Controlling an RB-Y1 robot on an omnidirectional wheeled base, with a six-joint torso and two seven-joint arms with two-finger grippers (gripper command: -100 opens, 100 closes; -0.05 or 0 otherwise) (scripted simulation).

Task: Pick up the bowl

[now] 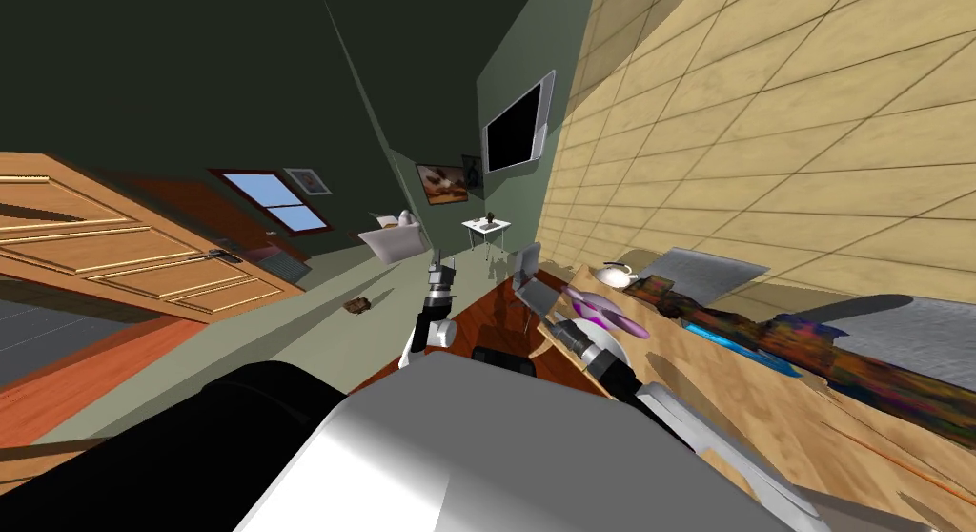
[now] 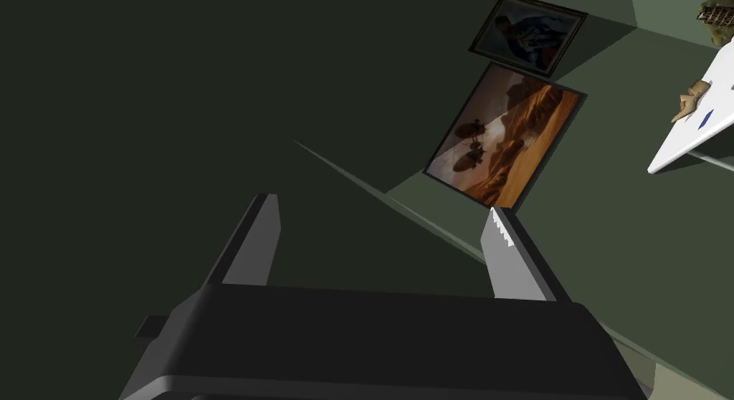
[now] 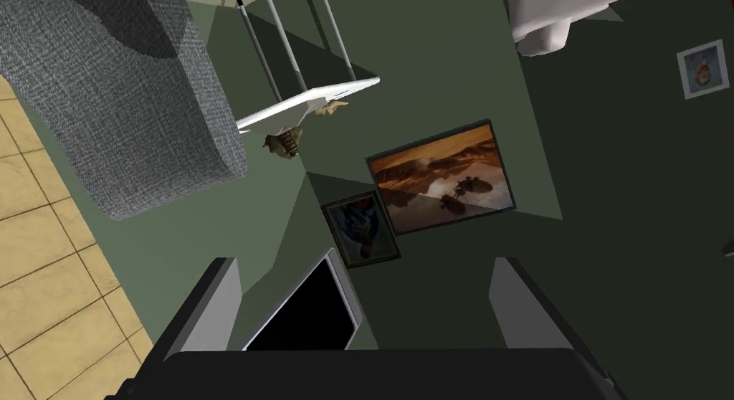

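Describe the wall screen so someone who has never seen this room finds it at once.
Find the green wall that meets the tan tiled surface. On it, by that edge, hangs the flat black rectangular screen in a light grey frame; unlike the orange landscape picture nearby, it shows no image.

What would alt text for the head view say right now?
My right arm reaches over a wooden table toward a purple and white round thing, probably the bowl. My left gripper, open, is off to the table's left.
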